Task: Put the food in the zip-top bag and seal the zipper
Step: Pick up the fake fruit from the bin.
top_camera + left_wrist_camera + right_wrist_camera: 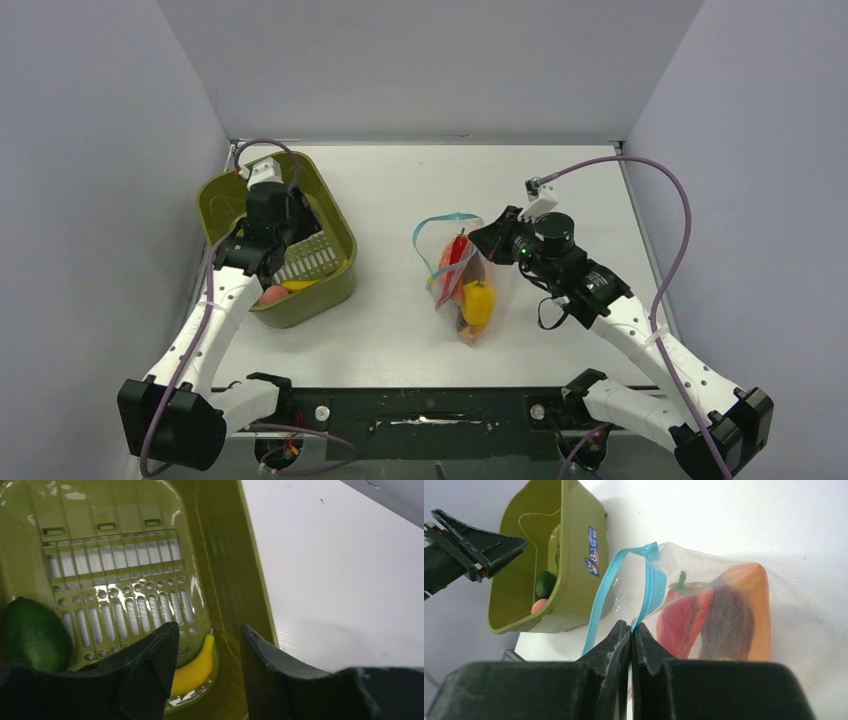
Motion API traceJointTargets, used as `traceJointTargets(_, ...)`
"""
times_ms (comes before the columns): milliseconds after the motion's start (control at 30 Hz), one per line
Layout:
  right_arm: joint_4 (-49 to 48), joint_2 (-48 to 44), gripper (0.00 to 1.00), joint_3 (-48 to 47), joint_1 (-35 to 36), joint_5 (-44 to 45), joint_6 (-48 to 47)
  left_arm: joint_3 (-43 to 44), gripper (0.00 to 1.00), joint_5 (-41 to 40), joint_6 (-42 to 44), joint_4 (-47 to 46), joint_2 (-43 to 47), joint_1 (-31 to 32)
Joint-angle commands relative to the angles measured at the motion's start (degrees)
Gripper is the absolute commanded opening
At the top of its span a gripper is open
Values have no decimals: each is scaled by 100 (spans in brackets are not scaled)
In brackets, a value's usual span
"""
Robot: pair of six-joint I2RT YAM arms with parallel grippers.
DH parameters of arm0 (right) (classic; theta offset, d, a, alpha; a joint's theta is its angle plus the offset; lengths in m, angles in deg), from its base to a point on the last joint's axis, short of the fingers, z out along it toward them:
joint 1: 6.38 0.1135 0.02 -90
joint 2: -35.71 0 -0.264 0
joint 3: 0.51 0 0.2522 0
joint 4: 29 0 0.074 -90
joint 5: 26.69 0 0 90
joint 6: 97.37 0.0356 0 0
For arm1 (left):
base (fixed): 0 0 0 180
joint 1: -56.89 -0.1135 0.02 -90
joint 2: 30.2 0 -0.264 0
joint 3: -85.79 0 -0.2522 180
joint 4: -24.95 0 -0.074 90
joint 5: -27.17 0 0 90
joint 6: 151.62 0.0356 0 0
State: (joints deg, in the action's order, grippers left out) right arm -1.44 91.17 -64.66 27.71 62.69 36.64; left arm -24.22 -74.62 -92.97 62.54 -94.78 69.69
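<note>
Clear floppy plastic zip-top bag [495, 280] lies on the white table [390, 330], right of centre, with its mouth end right at the right jaws. The thin light-blue zipper strip [651, 580] along the mouth gapes in an open loop and is not sealed. One side of the strip runs down into the right jaws, which are pressed together and pinching it. The other side passes just left of them, outside the grip.

The bag film is crinkled and see-through. Inside, near the mouth, is a red plastic toy pepper [679, 615] with a green stem. Beside it is an orange toy piece [756, 590], with a dark brownish piece [724, 625] against it. A yellow toy piece [479, 300] sits lower, toward the near end.

Olive-green plastic bin [338, 235] sits left of the bag, well apart from it. The left jaws hang above the bin, spread, with nothing between them. A yellow toy banana [195, 667] lies below the gap, against the bin wall. A dark green toy avocado [32, 635] is on the slotted floor to the left. A peach round toy [274, 295] is at the near corner.
</note>
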Motion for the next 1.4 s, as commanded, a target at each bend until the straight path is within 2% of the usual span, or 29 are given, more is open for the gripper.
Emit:
traceJointTargets(0, -176, 51, 0, -294, -55, 255, -502, -18, 46, -120, 34, 146, 22, -321)
traceJointTargets(133, -61, 163, 0, -486, -139, 227, -678, -66, 48, -454, -61, 282, -85, -451)
traceJointTargets(300, 138, 565, 0, -1038, -148, 94, -1212, 61, 49, -551, -338, 523, -659, -527)
traceJointTargets(467, 687, 820, 0, -1341, -186, 357, -1438, 219, 53, -371, -340, 1023, -1241, -561)
traceJointTargets(667, 964, 1032, 0, -1639, -415, 359, -1513, 143, 55, 414, -601, 1248, -1579, -625)
traceJointTargets(767, 1212, 1328, 0, -1929, -477, 381, -1578, 211, 58, 85, -567, 1588, -1575, -627)
traceJointTargets(933, 1253, 1693, 0, -2211, -527, 291, -1584, 614, 59, -980, -260, 1992, -1772, -667)
traceJointTargets(1033, 1323, 1839, 0, -2388, -563, 230, -1728, 976, 63, -1381, -86, 2156, -1954, -694)
traceJointTargets(1200, 1259, 1818, 0, -2361, -664, 65, -1852, 1322, 66, -1906, -49, 2416, -2136, -937)
traceJointTargets(1367, 1285, 1663, 0, -2269, -742, 79, -2045, 1152, 68, -2204, -84, 2513, -2252, -1175)
